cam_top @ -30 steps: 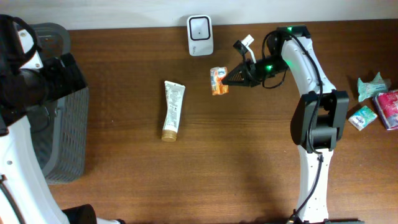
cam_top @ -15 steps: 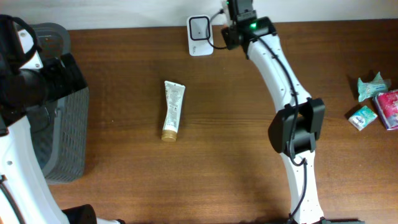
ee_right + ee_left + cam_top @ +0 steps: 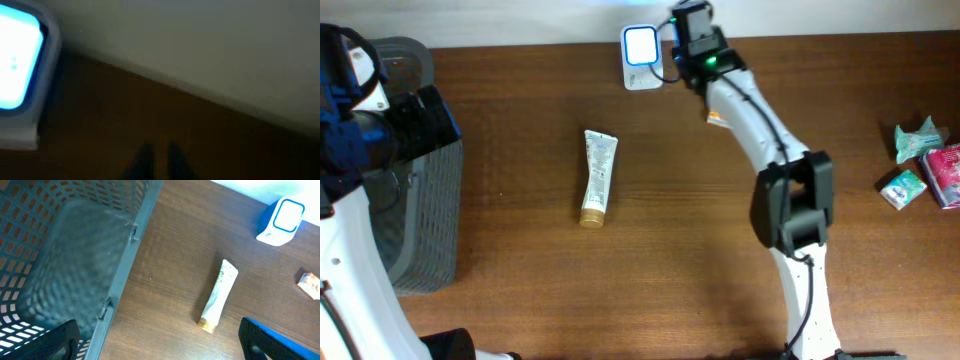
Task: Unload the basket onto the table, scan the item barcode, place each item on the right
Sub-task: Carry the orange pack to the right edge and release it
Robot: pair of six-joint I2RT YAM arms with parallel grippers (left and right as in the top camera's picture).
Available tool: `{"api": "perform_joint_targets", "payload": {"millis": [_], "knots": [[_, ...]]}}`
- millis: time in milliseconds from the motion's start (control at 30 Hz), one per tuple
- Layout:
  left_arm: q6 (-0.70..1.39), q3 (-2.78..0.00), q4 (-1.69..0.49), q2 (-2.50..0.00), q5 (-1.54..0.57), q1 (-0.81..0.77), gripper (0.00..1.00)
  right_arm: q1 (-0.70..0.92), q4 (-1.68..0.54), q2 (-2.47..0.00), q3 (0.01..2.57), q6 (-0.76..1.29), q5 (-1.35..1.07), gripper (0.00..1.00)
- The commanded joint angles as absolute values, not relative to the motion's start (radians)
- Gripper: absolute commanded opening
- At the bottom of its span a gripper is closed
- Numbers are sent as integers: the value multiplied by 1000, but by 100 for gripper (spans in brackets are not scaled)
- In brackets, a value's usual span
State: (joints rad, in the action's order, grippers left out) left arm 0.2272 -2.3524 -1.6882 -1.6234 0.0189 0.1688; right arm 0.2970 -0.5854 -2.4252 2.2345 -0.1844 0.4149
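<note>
A smooth white plastic scanner box (image 3: 642, 47) is being shown just beside the right gripper (image 3: 159, 160), on a matt brown wooden table (image 3: 520, 290). Well apart from that gripper, a smooth white plastic tube (image 3: 599, 175) is being seen.

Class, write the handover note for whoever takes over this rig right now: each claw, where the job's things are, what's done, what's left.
Left claw: open, empty, hovering beside the basket.
Right claw: at the back edge of the table next to the scanner, holding nothing; too blurred to tell whether it is open or shut.
Things: scanner lit blue; orange packet lies loose on the table near it; tube lies mid-table.
Done: no scan can be confirmed from the pictures.
Left: pick up an item and show its barcode to the scanner.
</note>
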Motion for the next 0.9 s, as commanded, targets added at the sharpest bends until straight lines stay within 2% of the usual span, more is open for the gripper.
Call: {"api": "perform_joint_targets", "payload": {"millis": [0, 33, 67, 100, 133, 200, 233, 300, 433, 567, 667, 700, 833, 867], "knots": [[215, -2355, -1688, -1619, 23, 173, 99, 122, -871, -2349, 2239, -3, 17, 34], [215, -2355, -1688, -1619, 23, 173, 99, 80, -964, -2349, 2239, -43, -143, 34], [215, -2355, -1688, -1619, 23, 173, 99, 44, -1056, -2350, 2237, -179, -300, 35], [215, -2355, -1688, -1619, 23, 173, 99, 27, -1162, -2353, 2228, -380, -359, 42], [215, -2355, -1688, -1619, 23, 173, 99, 33, -1200, -2356, 2228, -448, -332, 47], [215, -2355, -1688, -1619, 23, 173, 99, 64, -1203, -2357, 2227, -519, -275, 49], [215, -2355, -1688, -1619, 23, 173, 99, 83, -1177, -2359, 2227, -545, -259, 49], [215, -2355, -1688, -1619, 23, 173, 99, 124, -1121, -2381, 2219, -546, -79, 49], [215, -2355, -1688, -1619, 23, 173, 99, 137, -1080, -2445, 2209, -546, -50, 43], [215, -2355, -1688, -1619, 23, 173, 99, 136, -1065, -2506, 2195, -546, -35, 43], [215, -2355, -1688, -1619, 23, 173, 99, 135, -1058, -2511, 2175, -546, -28, 27], [215, -2355, -1688, -1619, 23, 173, 99, 129, -1059, -2511, 2176, -526, -28, 5], [215, -2355, -1688, -1619, 23, 173, 99, 97, -1106, -2485, 2202, -196, 8, 4], [215, -2355, -1688, -1619, 23, 173, 99, 75, -1163, -2452, 2234, -121, -57, 4]]}}
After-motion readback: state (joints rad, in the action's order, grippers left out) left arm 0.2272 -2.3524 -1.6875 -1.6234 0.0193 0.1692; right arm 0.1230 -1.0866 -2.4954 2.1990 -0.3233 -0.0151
